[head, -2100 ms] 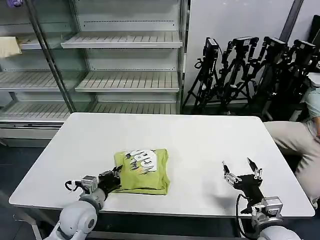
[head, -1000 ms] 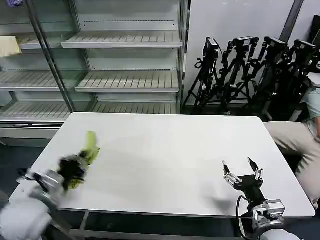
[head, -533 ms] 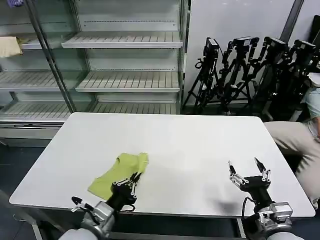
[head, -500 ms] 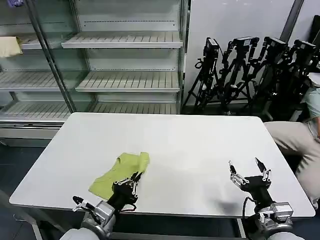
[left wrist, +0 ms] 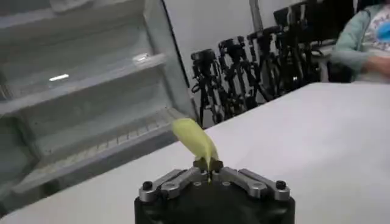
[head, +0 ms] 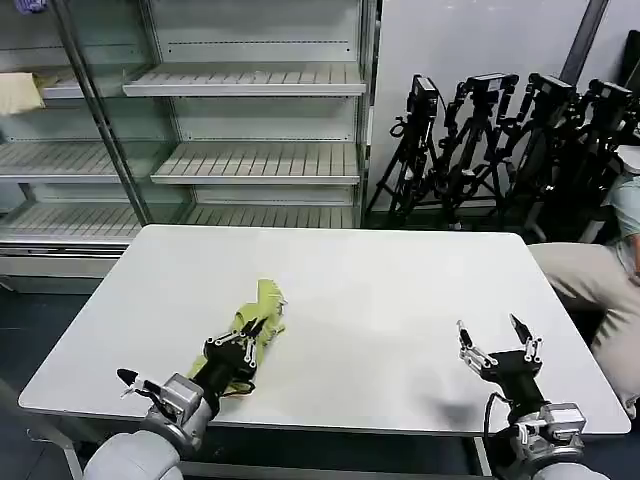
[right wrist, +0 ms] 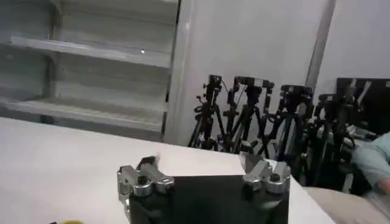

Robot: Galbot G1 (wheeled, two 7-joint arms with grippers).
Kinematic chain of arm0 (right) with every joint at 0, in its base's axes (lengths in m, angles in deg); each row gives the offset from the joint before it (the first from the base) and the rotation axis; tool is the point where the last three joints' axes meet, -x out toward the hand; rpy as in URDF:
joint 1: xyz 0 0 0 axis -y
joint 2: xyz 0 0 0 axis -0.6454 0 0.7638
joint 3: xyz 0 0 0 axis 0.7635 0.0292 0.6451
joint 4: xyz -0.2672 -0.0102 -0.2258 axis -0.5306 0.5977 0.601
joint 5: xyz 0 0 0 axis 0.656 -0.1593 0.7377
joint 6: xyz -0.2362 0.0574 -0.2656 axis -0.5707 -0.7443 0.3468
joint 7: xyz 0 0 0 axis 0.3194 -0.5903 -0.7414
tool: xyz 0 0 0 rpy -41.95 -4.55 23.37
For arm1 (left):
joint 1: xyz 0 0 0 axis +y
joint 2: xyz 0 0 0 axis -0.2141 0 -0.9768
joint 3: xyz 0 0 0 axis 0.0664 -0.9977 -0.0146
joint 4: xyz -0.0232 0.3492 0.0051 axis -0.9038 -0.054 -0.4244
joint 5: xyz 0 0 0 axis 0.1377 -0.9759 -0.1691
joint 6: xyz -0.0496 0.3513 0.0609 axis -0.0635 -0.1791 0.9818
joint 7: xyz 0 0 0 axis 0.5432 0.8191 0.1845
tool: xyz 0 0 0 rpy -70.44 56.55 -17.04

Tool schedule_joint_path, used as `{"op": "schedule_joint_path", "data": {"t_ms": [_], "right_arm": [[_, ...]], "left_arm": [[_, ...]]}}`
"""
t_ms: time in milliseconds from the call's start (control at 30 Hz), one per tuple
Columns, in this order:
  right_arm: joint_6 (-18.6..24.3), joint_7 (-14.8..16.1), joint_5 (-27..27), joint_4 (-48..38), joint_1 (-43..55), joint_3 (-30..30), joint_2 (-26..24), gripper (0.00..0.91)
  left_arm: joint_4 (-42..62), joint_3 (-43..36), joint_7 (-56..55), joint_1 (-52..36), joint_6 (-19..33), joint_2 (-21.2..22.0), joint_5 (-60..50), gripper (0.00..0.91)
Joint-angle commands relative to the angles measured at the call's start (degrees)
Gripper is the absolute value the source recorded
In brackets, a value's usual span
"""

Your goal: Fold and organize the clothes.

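Observation:
The clothes are one lime yellow-green T-shirt (head: pixel 265 303), bunched into a narrow crumpled strip near the table's front left. My left gripper (head: pixel 255 330) is shut on the fabric. In the left wrist view the shirt (left wrist: pixel 194 137) rises as a pinched tongue from the closed left gripper (left wrist: pixel 208 173). My right gripper (head: pixel 497 340) hovers open over the table's front right, apart from the shirt. In the right wrist view the right gripper (right wrist: pixel 201 168) has nothing between its spread fingers.
The white table (head: pixel 390 280) is bare from the middle to the right. Glass-fronted shelving (head: pixel 250 160) stands behind it, with a pale cream cloth (head: pixel 18 92) on a shelf at far left. Camera tripods (head: pixel 500 150) stand back right. A seated person (head: pixel 600 280) is at the right edge.
Half a second ago the shirt lay flatter near the front edge. Now it is gathered up and lifted above the table by the left gripper. The right gripper has stayed put.

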Motion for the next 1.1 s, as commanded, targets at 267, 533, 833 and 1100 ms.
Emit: {"op": "schedule_joint_path", "data": {"t_ms": [267, 533, 833, 1100], "right_arm": [[-0.07, -0.09, -1.55, -0.04, -0.62, -2.54, -1.33, 0.907], [-0.28, -0.15, -1.62, -0.42, 0.46, -1.43, -1.27, 0.907], [-0.58, -0.15, -1.75, -0.86, 2.04, -0.29, -1.46, 0.907], [0.44, 0.10, -2.62, -1.56, 1.13, -1.47, -1.22, 0.907]], "left_arm": [[4.89, -10.93, -5.22, -4.93, 0.04, 10.48, 2.75, 0.010], [4.79, 2.15, -6.56, -9.47, -0.05, 0.71, 9.23, 0.010], [7.32, 25.64, 7.22, -1.37, -0.08, -19.67, 5.57, 0.000], [12.15, 40.15, 20.67, 6.77, 0.88, -29.03, -8.31, 0.000]]}}
